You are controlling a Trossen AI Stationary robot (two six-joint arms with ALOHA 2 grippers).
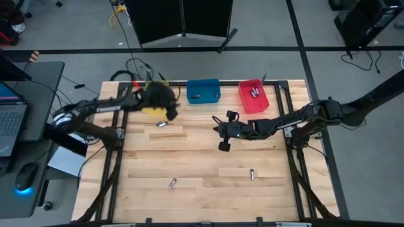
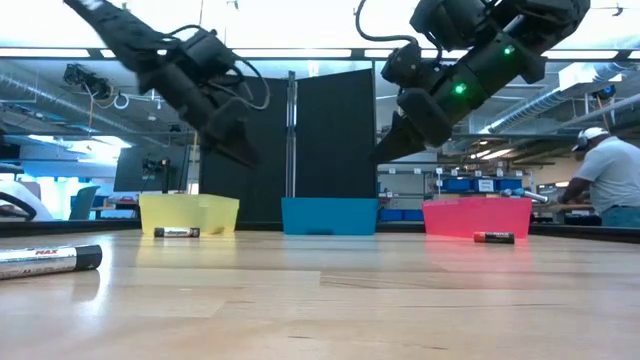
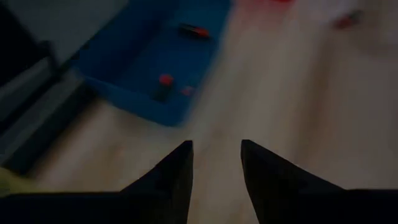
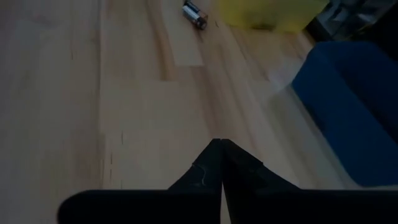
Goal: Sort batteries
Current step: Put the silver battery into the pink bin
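Landmark: the blue bin (image 1: pixel 203 91) is sitting at the far edge of the wooden surface (image 1: pixel 189 183).
Left tool (image 3: pixel 215 163): it is hanging just beside the blue bin, over the yellow bin (image 2: pixel 189 213), with its fingers apart and holding nothing.
Right tool (image 4: pixel 222 160): it is hanging near the blue bin, over the bare wood, with its fingers pressed together and holding nothing.
Batteries: some are lying inside the blue bin (image 3: pixel 194 30), some in the red bin (image 1: pixel 254 96) next to it, one (image 1: pixel 161 124) near the blue bin, and two (image 1: pixel 172 183) (image 1: pixel 252 173) well apart from it.
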